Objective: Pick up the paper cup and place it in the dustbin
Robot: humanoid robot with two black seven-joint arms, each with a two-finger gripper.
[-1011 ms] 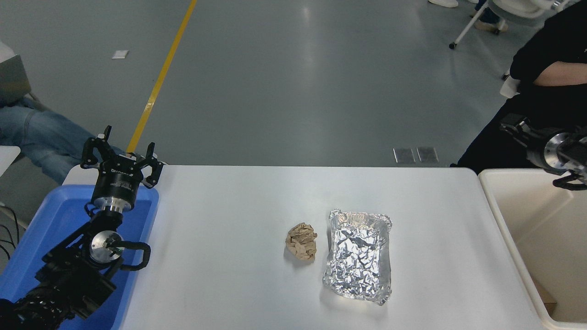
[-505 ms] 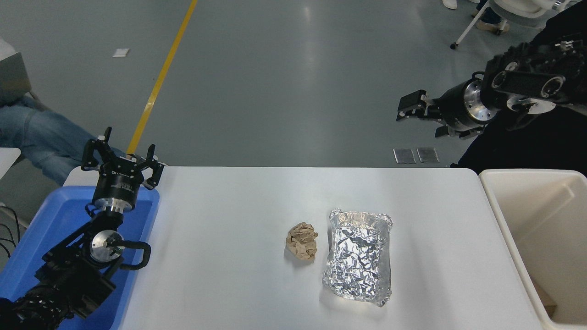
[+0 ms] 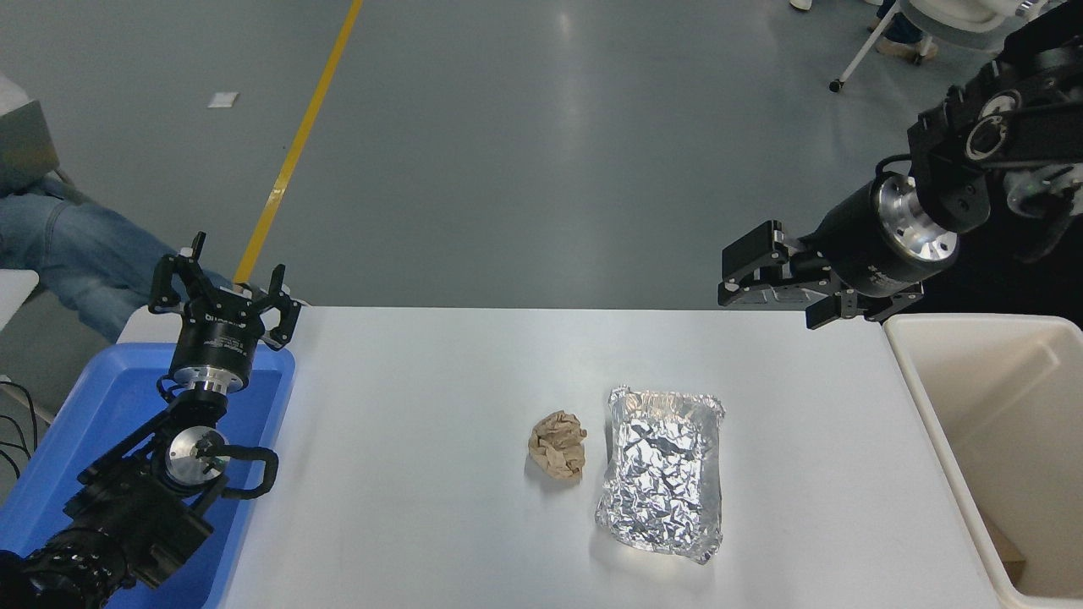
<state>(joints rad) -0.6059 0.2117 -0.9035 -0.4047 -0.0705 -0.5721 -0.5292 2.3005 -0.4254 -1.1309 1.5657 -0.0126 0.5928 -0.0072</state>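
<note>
Searching comes first: no paper cup shows anywhere on the white table (image 3: 423, 474). Right black gripper (image 3: 749, 275), jaws spread and empty, hovers at upper right beside the large cream plastic dustbin (image 3: 948, 423) (lower right). Avoid the crumpled brown paper ball (image 3: 557, 445). Left gripper (image 3: 224, 292) is parked lower left, spread.

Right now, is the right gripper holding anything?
No. The right gripper hangs open above the table's far edge, nothing between its fingers, left of the dustbin. No paper cup is in view.
</note>
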